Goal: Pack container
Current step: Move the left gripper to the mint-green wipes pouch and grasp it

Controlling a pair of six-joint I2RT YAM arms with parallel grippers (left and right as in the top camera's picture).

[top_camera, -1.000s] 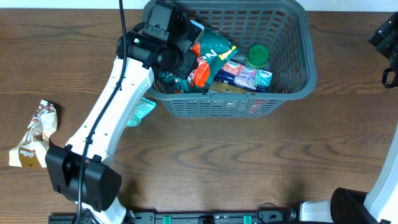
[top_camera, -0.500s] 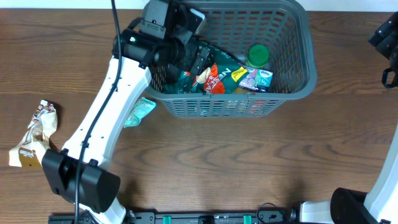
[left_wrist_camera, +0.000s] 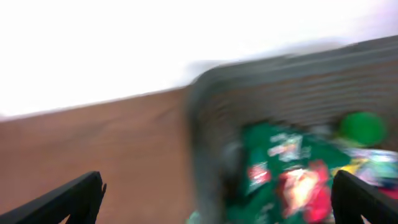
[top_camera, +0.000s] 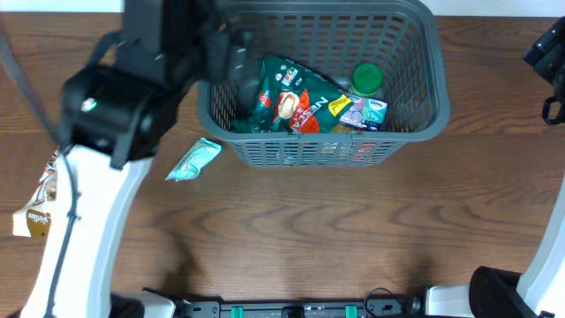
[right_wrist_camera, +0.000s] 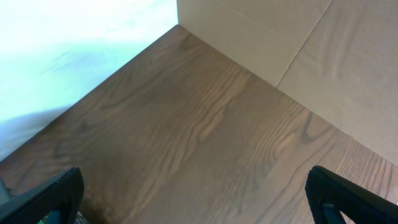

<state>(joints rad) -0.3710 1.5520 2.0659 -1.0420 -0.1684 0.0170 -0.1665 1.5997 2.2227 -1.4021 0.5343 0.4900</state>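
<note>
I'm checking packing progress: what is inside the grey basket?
The basket holds a green-and-red snack bag, a round green lid and small pastel packets. Whatever lies under them is covered.

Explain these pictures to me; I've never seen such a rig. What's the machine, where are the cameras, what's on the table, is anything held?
Two robot arms, left and right, work at a wooden table. One picture looks down from above; the other two come from a camera on each wrist. A grey basket holds a green snack bag, a green-lidded jar and small boxes. A teal packet and a brown packet lie outside it. The left fingers and right fingers are open, holding nothing.
</note>
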